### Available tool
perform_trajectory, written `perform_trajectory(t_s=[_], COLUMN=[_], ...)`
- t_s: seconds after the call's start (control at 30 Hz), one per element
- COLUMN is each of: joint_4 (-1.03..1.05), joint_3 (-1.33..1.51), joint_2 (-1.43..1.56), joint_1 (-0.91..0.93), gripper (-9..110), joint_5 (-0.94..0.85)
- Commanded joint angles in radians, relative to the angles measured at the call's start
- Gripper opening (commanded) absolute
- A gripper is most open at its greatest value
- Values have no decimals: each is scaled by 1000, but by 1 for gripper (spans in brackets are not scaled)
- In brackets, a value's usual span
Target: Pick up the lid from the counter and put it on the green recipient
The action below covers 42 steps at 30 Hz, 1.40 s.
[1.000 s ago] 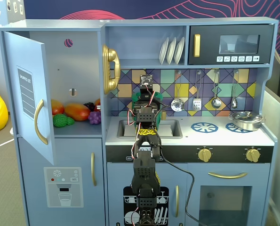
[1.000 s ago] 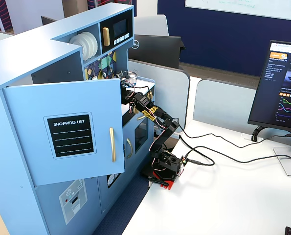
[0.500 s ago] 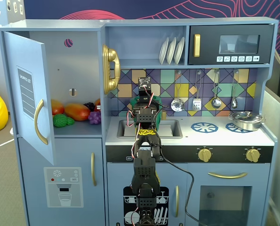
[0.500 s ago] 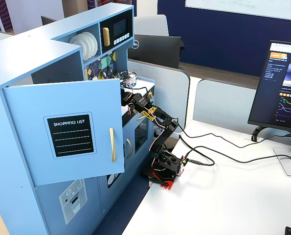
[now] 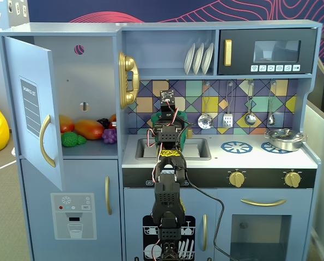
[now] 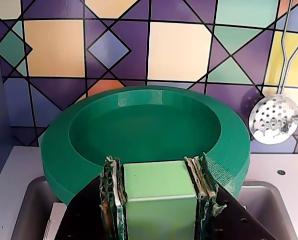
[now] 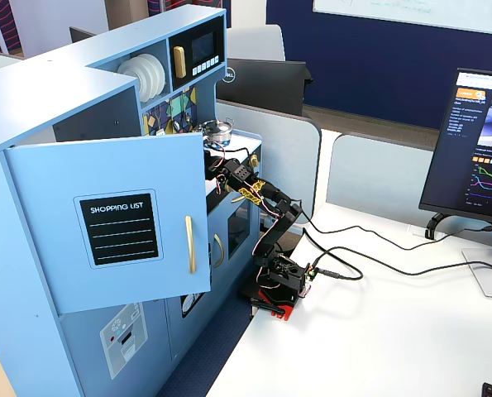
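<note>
In the wrist view the lid [image 6: 143,125] is a dark green round disc with a raised rim, and it fills the middle of the picture. My gripper [image 6: 156,169] is shut on a light green block at the lid's near edge. The lid hangs level over the back of the grey sink [image 6: 36,210] and the white counter [image 6: 16,175], close to the tiled wall. In a fixed view only the lid's [image 5: 156,117] green edges show, on either side of the wrist. The green recipient is not visible in any view; whether it sits beneath the lid cannot be told.
A steel pan [image 5: 284,140] stands on the right burner print. Utensils hang on the tiled wall, a skimmer [image 6: 275,119] nearest the lid. The fridge door [image 5: 34,109] stands open at the left, with toy food inside. The arm [image 7: 274,217] reaches up from the desk.
The wrist and the held lid have dropped a little toward the counter. The grip is unchanged.
</note>
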Motion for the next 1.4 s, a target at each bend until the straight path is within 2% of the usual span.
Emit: perform_trajectory(t_s=[0.0,0.47,0.7,0.8,1.13,1.37], joint_4=[-28,44,40,41,61,140], joint_3=[-35,8,3,5,25,84], joint_2=[-2,34,44,51,123,262], joint_1=[12,55,60,61,37,-6], gripper=[0,0,22,27,33,32], joint_5=[23,40,107,97,87,66])
